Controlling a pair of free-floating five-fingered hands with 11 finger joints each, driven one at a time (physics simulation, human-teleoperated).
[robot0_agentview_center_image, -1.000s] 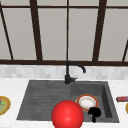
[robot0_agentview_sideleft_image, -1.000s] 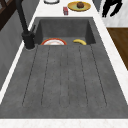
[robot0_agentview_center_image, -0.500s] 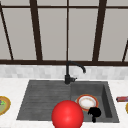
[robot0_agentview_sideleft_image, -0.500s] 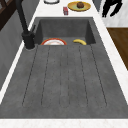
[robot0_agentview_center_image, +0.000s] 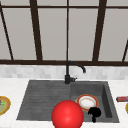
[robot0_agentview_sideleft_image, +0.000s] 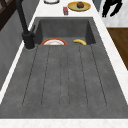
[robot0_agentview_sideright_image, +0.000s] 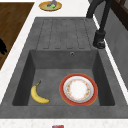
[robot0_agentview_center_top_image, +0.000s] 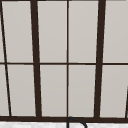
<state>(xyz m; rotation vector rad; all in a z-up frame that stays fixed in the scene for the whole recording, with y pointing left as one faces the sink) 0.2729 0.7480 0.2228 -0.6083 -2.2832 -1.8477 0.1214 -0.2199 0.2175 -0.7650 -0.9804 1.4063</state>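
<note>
Hovering unchanged since a second ago, right hand (robot0_agentview_center_image: 94, 113) hanging by the counter's front edge; finger state impossible to tell, nothing visibly held.

A white counter (robot0_agentview_sideright_image: 17, 60) carries a dark grey sink (robot0_agentview_sideright_image: 65, 32) with a ribbed drainboard and a black tap (robot0_agentview_sideright_image: 100, 37) at its back edge. In the basin, a red-rimmed plate (robot0_agentview_sideright_image: 78, 89) lies on the tap side and a banana (robot0_agentview_sideright_image: 37, 94) opposite. On the counter, a yellow dish (robot0_agentview_sideright_image: 50, 5) sits beyond the drainboard; another dish (robot0_agentview_sideleft_image: 79, 6) and a red packet (robot0_agentview_sideleft_image: 65, 10) lie beyond the basin.
</note>
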